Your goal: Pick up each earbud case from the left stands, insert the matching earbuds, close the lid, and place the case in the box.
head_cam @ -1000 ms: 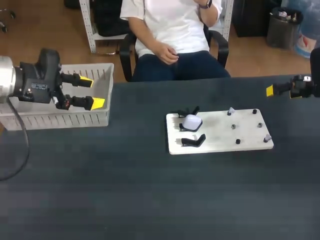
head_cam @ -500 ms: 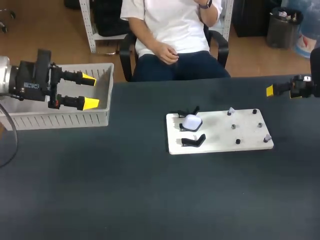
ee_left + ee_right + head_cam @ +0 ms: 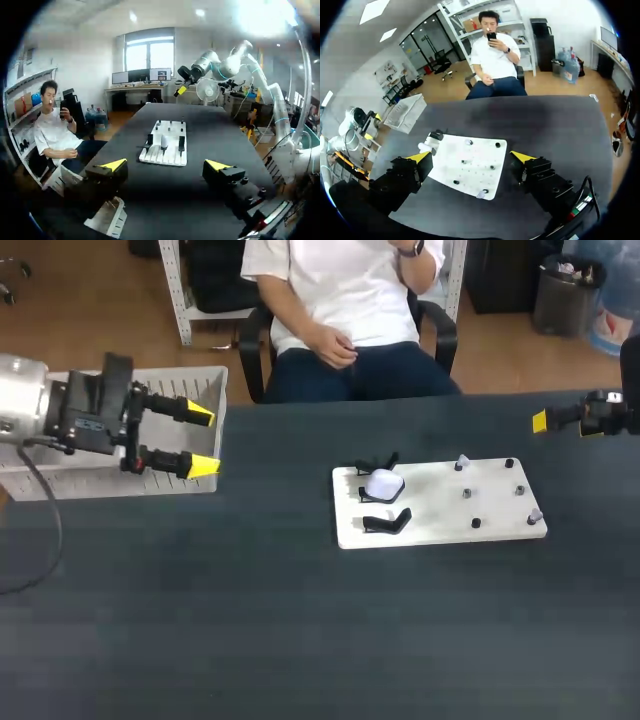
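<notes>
Waiting to fetch a case: both arms hang empty, and one white case sits on the board.

The left gripper [image 3: 207, 442], fingers wide apart and holding nothing, hovers level by the right end of the box [image 3: 120, 480], pointing across the desk [image 3: 300, 640] toward the board [image 3: 440, 525]. The case [image 3: 383, 483] rests on the middle of three black stands [image 3: 386, 523] at the board's left end, well apart from that gripper. The pick-up looks like the step in hand: the left arm would need to cross to the stands and bring its fingers either side of the case. The right gripper [image 3: 470, 156] is out at the desk's right edge, also spread open and empty, aimed at the board.
</notes>
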Action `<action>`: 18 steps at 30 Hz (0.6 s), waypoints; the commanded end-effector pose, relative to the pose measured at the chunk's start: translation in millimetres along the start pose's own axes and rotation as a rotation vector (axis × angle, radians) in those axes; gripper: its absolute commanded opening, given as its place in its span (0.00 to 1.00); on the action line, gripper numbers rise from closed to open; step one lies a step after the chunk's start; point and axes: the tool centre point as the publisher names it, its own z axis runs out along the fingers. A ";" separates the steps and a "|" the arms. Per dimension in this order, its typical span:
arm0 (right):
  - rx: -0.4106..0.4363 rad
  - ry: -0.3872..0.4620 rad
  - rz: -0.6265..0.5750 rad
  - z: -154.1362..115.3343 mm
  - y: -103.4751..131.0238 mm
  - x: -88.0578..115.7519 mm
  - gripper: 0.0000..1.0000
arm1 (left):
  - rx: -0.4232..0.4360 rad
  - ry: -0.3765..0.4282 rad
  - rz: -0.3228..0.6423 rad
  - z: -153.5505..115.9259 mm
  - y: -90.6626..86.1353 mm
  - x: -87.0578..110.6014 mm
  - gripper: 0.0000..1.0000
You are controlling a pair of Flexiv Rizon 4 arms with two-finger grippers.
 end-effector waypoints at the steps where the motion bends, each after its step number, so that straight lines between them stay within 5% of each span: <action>1: 0.001 0.000 0.000 0.0 0.1 0.2 1.00 | 0.023 0.028 -0.002 40.1 10.4 0.3 1.00; 18: 0.001 0.000 0.000 0.0 0.1 0.2 1.00 | 0.080 0.033 0.052 154.8 14.1 5.7 1.00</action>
